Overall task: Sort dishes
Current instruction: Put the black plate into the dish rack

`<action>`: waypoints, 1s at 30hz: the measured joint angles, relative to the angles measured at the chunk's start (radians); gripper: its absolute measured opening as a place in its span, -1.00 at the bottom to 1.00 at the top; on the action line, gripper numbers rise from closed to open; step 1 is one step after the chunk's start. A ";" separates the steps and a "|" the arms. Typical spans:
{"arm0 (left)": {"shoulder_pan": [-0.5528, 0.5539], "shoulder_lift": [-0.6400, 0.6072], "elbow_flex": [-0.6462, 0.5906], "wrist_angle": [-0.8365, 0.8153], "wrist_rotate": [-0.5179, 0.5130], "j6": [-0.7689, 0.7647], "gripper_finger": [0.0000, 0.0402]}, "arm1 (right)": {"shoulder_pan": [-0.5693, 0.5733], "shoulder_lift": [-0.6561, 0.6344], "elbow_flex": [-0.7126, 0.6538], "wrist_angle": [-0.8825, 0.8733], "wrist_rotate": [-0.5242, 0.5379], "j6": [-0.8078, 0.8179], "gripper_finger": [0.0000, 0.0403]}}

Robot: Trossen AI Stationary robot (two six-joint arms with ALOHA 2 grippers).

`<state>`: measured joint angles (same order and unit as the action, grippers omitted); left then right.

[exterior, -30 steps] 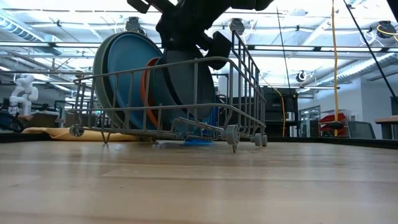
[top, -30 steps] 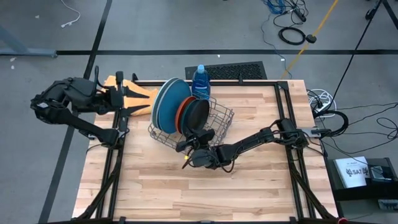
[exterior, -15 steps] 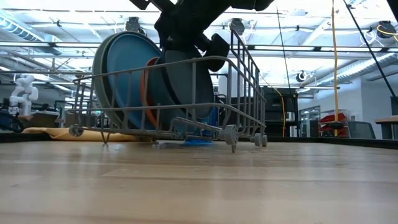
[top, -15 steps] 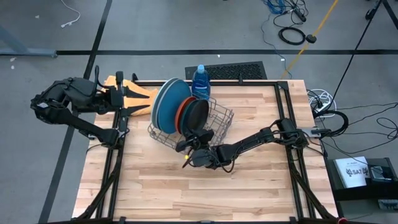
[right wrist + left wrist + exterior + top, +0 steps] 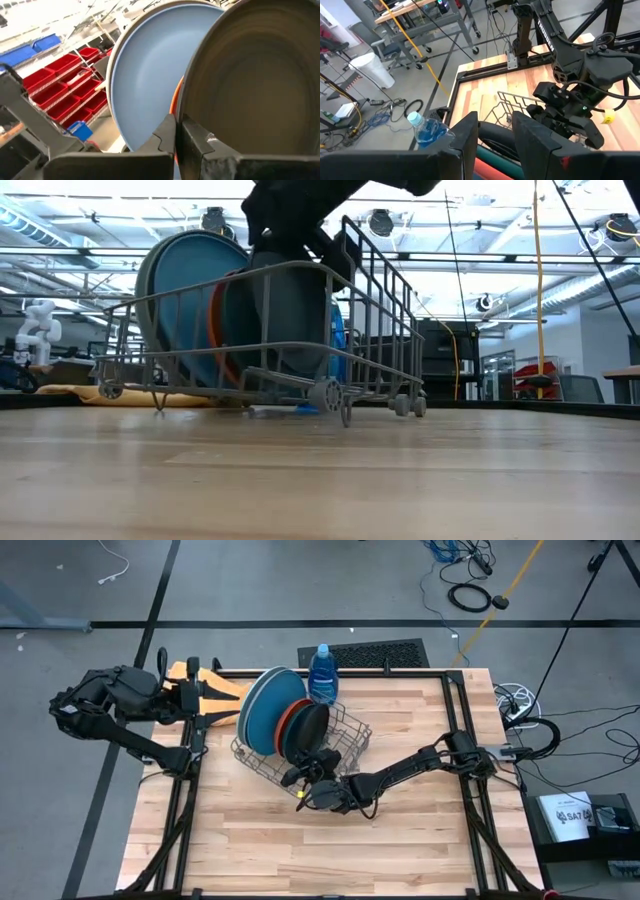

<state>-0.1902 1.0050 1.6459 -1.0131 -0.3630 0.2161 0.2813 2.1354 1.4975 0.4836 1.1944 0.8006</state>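
While right gripper [image 5: 306, 778], fingers pressed together, touches black plate [image 5: 313, 728] standing in wire rack [image 5: 352, 740], push slow, keep rack from sliding. Left gripper [image 5: 495, 140], fingers apart, empty, waits at table edge.

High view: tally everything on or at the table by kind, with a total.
Plates, as far as can be told apart: 5 (grey plate, blue plate, orange plate, dark green plate, black plate)
Wire rack: 1
Bottle: 1
Yellow cloth: 1
Total: 8

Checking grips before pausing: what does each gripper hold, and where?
Left gripper, open at the wooden table's rear corner, holds nothing. Right gripper is shut against the black plate in the grey wire rack; whether it pinches anything cannot be told.
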 joint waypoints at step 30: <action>0.000 0.000 0.000 0.001 0.000 -0.001 -0.39 | -0.003 0.003 0.000 -0.124 -0.006 -0.028 -0.26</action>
<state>-0.1902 1.0050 1.6459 -1.0122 -0.3630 0.2150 0.2787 2.1380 1.4971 0.3596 1.1879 0.7731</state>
